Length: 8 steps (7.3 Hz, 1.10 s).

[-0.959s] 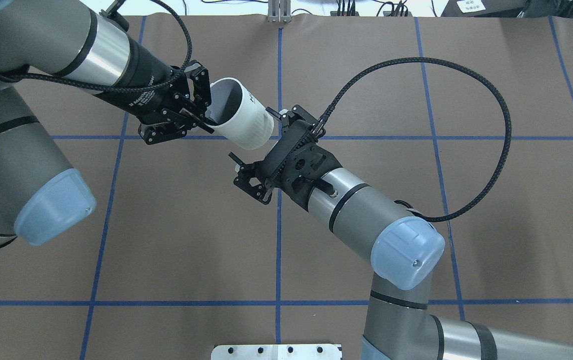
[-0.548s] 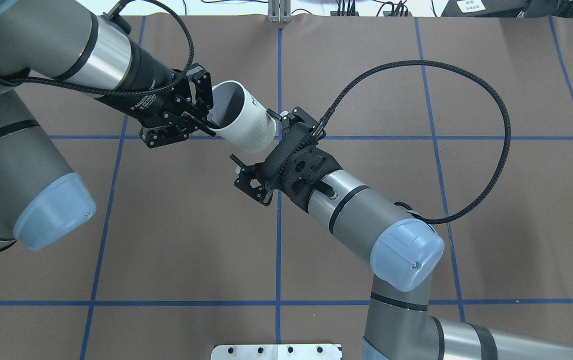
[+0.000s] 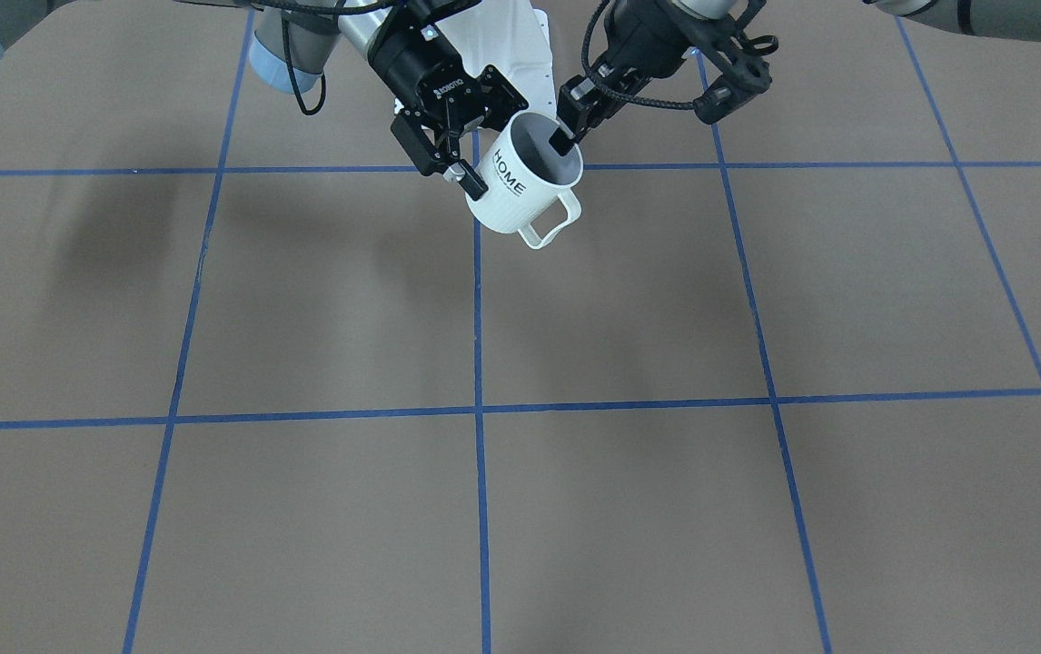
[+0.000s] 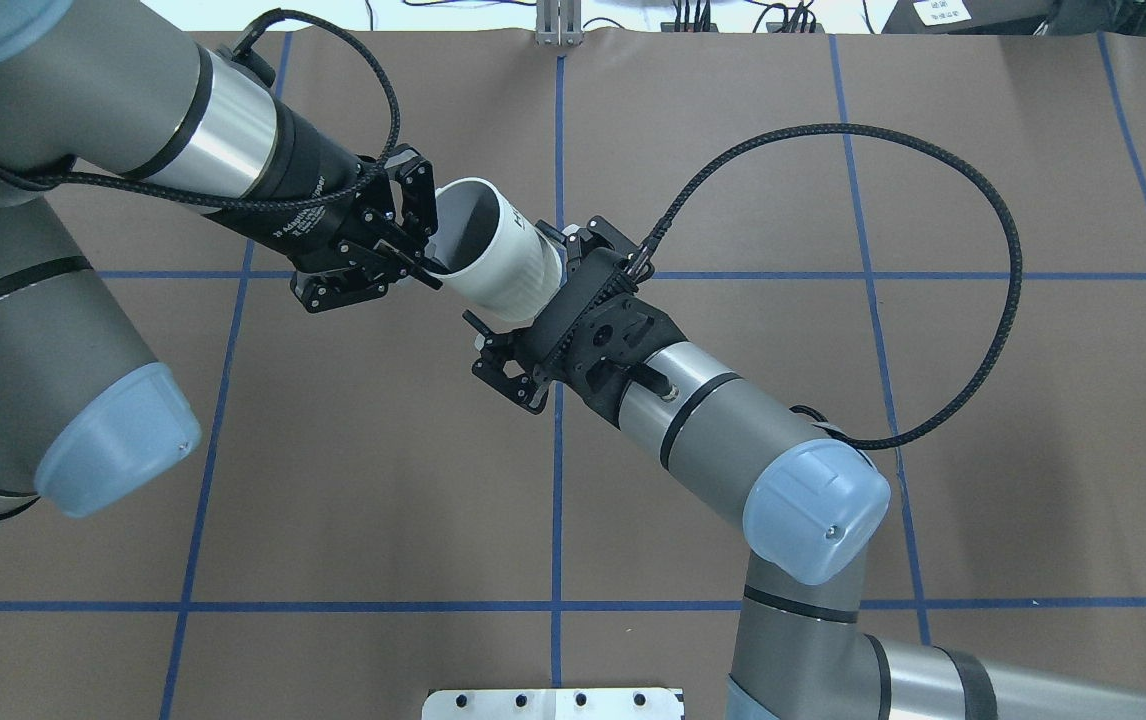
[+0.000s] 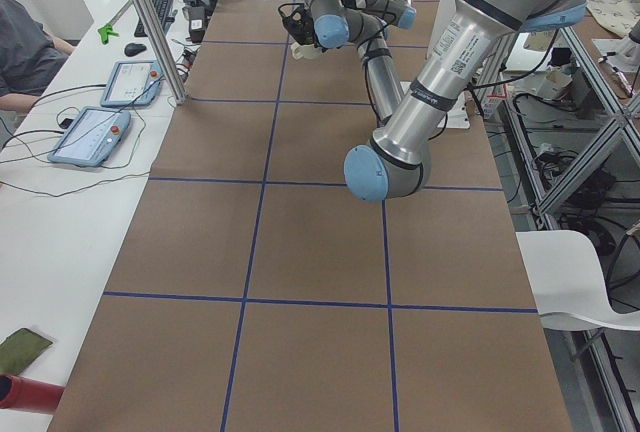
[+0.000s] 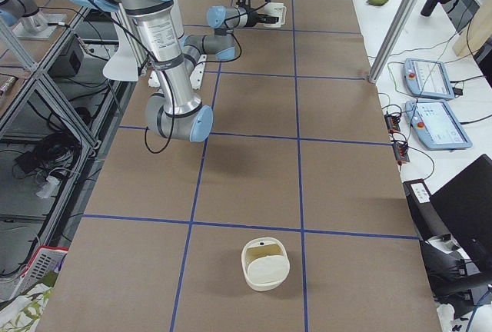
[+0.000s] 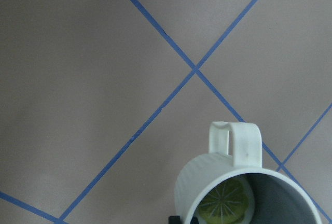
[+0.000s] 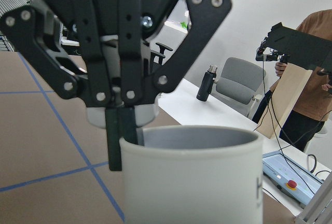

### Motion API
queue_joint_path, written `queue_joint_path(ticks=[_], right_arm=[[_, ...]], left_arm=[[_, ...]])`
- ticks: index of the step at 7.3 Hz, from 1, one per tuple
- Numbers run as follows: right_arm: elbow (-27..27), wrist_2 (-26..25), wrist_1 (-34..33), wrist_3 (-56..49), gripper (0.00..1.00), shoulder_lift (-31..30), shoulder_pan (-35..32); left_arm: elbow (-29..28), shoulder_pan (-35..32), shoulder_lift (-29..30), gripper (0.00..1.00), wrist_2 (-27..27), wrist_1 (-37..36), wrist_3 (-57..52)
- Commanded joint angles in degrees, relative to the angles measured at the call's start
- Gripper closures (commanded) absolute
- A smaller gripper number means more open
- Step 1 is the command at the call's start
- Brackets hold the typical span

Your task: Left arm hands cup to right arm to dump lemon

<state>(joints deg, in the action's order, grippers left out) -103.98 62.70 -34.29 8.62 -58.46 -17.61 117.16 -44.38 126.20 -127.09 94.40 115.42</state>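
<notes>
A white ribbed mug (image 4: 505, 262) hangs tilted above the brown, blue-taped table (image 4: 353, 450), towards the middle of its far edge. The black left gripper (image 4: 430, 262) pinches its rim, one finger inside. The black right gripper (image 4: 518, 282) has its jaws spread either side of the mug's lower body.

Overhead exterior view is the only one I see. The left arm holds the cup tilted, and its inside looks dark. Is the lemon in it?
Observer: Yes. The left wrist view shows the lemon at the bottom of the cup.
Operator: Where is the handle?
Observer: The front-facing view shows the handle on the side away from the robot, with no jaws touching it.
Operator: Is any container near?
Observer: The exterior right view shows a cream container on the table, toward the robot's right end.
</notes>
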Motion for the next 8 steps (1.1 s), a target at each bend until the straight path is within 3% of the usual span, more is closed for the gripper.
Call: queue_joint_path(ticks=[1, 8], right_arm=[[0.0, -0.9, 0.01, -0.27, 0.01, 0.1, 0.12], [0.0, -2.67, 0.1, -0.27, 0.01, -0.16, 0.91]], left_arm=[[0.44, 0.61, 0.01, 1.0, 0.0, 0.0, 0.07], [0.62, 0.97, 0.54, 1.0, 0.0, 0.0, 0.15]])
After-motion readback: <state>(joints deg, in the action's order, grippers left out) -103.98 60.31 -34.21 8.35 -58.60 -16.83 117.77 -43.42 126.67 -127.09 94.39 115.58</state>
